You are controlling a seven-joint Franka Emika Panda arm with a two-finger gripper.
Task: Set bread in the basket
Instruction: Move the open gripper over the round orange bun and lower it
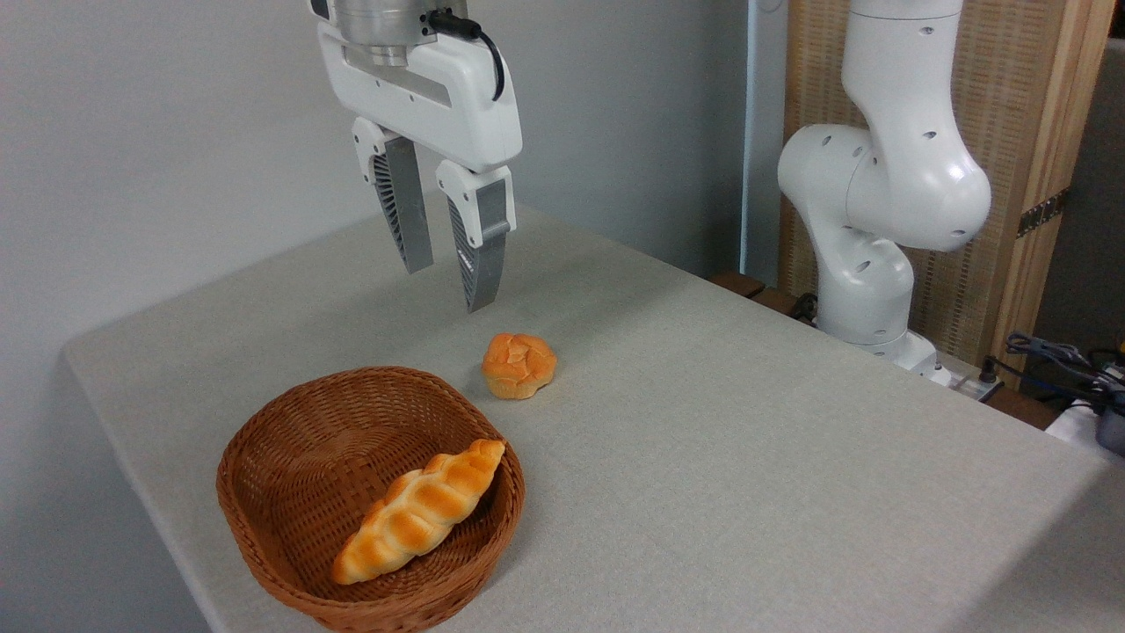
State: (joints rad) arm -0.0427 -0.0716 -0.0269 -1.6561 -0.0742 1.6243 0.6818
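A small round golden-orange bun with a lobed, knotted top [519,365] sits on the pale grey cloth-covered table [747,440], outside and just beside the far right rim of the oval brown woven wicker basket [290,475]; whether bun and rim touch cannot be told, though a narrow strip of cloth seems to show between them. Inside the basket lies 1 long braided golden loaf [420,512], set on a diagonal with its upper end propped against the right-hand wall and its lower end near the front rim. The white two-finger gripper [450,286] hangs in the air above the table, up and a little to the left of the bun, clear of it and of the basket. Its 2 grey ribbed fingers [406,211] point downward with a modest gap between them, and nothing is held there. At the right, the white jointed body of the arm [879,193] rises from its base past the table's far edge, in front of a wooden panel [1011,132].
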